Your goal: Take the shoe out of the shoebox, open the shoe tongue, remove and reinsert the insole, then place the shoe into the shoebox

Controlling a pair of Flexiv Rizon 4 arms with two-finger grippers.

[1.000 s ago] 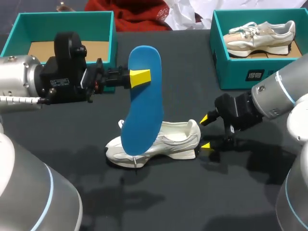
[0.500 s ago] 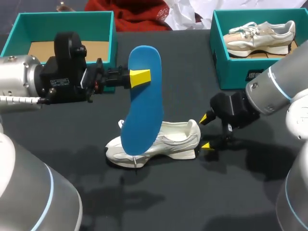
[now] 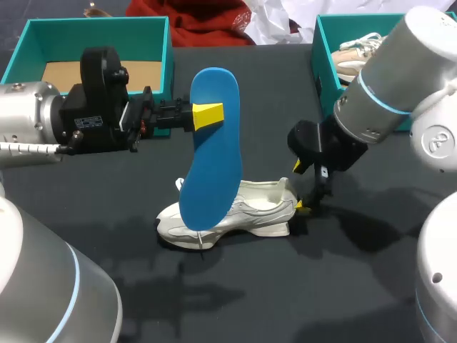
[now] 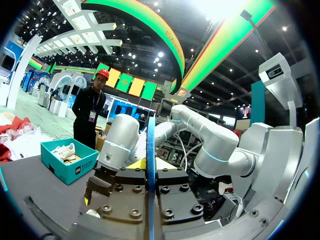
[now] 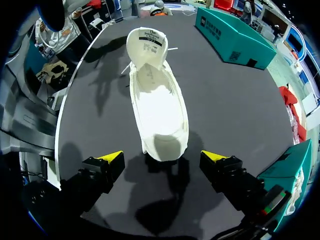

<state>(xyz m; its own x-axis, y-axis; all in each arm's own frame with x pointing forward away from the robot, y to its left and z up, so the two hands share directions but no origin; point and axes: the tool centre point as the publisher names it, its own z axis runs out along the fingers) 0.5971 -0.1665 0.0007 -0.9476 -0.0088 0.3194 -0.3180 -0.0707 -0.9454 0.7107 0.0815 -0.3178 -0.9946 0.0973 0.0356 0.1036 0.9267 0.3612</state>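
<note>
**Current state.** The left hand is clenched on the blue insole, gripping it near its upper end. In the left wrist view the insole runs edge-on between the two fingers, which press on it from both sides. The insole hangs upright above the table. Its lower end overlaps the forefoot of the white shoe in the head view, and contact there cannot be confirmed.

The shoe lies on the table between the two arms. In the right wrist view its tongue is folded forward and the footbed is exposed and bare.

The right hand is released. Its yellow tips stand on either side of the heel, each apart from the shoe.

The left shoebox shows only its cardboard liner. The right shoebox holds a second shoe, partly hidden by the right arm.

**Step in hand.** The insole is out of the shoe, so reinsertion appears to be the active step. Returning the shoe to a shoebox is not yet done.

**Next move, requirements.**
1. The right hand should probably close on or brace the heel so that the shoe does not slide or tip.
2. The left hand should tilt the insole, aim its lower end at the toe cavity and feed it in under the raised tongue.
3. The heel end of the insole should seat last. The grip should be released only once the insole lies flat on the footbed.

**Caution.** The insole is flexible and may buckle against the tongue or collar.
</note>
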